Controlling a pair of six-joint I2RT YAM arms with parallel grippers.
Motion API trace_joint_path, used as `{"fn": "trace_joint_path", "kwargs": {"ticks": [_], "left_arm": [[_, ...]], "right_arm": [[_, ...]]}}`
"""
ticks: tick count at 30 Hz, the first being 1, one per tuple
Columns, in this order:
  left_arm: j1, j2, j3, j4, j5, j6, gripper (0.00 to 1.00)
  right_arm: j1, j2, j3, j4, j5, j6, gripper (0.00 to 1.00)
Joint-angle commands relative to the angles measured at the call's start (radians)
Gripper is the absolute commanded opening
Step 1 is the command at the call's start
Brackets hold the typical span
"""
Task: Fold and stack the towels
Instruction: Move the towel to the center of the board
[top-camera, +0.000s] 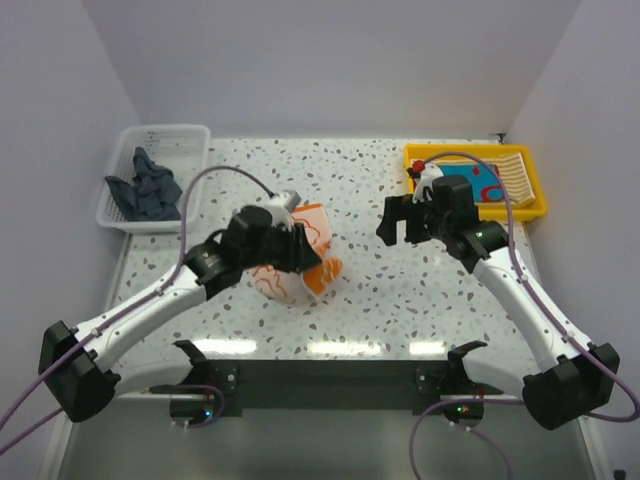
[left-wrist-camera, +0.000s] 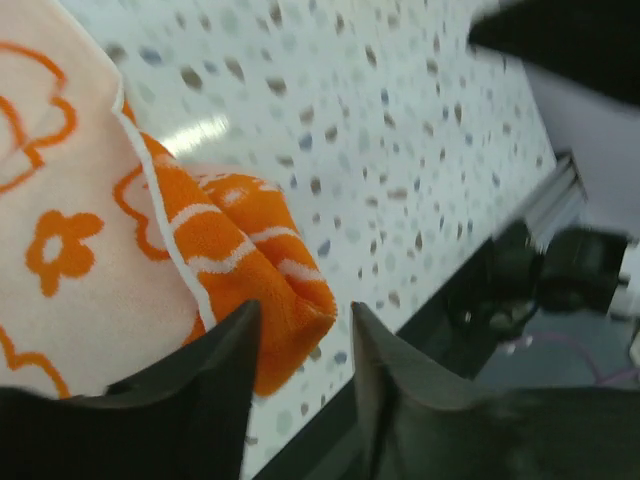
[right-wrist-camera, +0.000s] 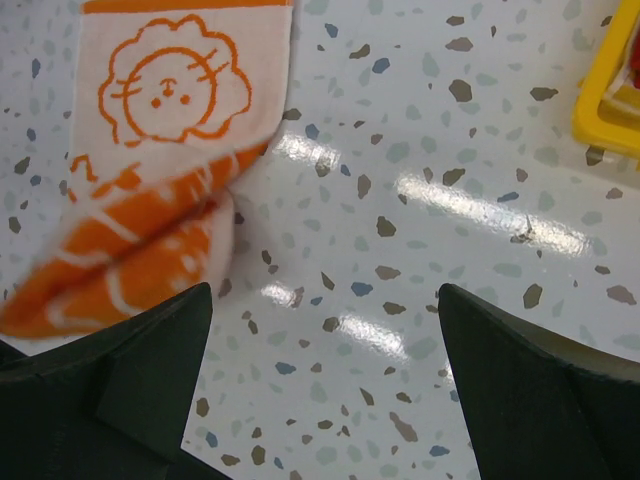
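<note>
Step in hand: spreading out the orange towel (top-camera: 320, 272), which lies part-folded mid-tabletop (top-camera: 400, 300). Left claw (left-wrist-camera: 305, 315) sits at its doubled orange corner, jaws narrowly parted, the cloth still between them. Right claw (right-wrist-camera: 325, 300) hovers wide open and empty just beside. Next, likely: regrip an edge, then spread the towel out flat.

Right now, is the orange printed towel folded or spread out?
Roughly folded: the orange-and-white printed cloth towel lies doubled over on the speckled table, pale lion side up, orange layer bunched at one edge.
</note>
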Motion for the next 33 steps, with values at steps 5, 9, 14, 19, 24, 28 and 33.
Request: {"fn": "trace_joint_path", "kwargs": {"ticks": [5,9,14,19,24,28,33], "left_arm": [[-0.364,-0.011,-0.112,0.068,-0.021,0.031,0.71],[-0.340,0.018,-0.028,-0.054,-0.225,0.041,0.82],[-0.063,0.058,0.008,-0.140,-0.283,0.074,0.86],[0.186,0.203,0.021,-0.127,-0.375,0.163,0.82],[0.306,0.407,0.107,-0.100,-0.436,0.211,0.78],[0.349,0.504,0.159,-0.067,-0.438,0.235,0.72],[0.376,0.593,0.213,-0.077,-0.412,0.246,0.69]], "right_arm": [[0.007,0.087,-0.010,0.050,-0.053,0.021,0.98],[0.028,0.177,0.049,0.063,-0.076,0.026,0.95],[0.073,0.369,0.167,0.064,-0.096,-0.046,0.83],[0.137,0.571,0.361,0.060,-0.073,-0.185,0.69],[0.162,0.811,0.570,0.049,-0.050,-0.269,0.54],[0.183,0.943,0.691,0.049,-0.008,-0.318,0.44],[0.197,1.078,0.803,0.050,0.041,-0.329,0.40]]}}
